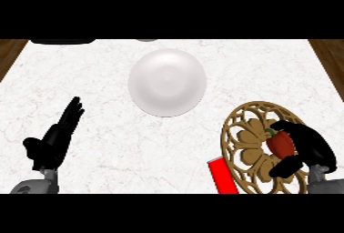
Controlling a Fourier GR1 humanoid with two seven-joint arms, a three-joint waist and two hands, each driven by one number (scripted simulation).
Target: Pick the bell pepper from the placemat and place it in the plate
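A red bell pepper (pixel 279 142) with a green stem lies on the round tan openwork placemat (pixel 247 136) at the lower right. My right hand (pixel 310 149) curls round the pepper from its right side, thumb below it and fingers arching over its top. The white plate (pixel 166 82) sits at the counter's centre, up and to the left of the placemat, with nothing on it. My left hand (pixel 55 139) rests open at the lower left, fingers straight and pointing up.
A red flat block (pixel 222 177) lies just left of the placemat's lower edge. A dark object (pixel 64 41) and a small grey one (pixel 146 40) show at the counter's far edge. Wooden floor borders the marble counter (pixel 101 91) at both sides.
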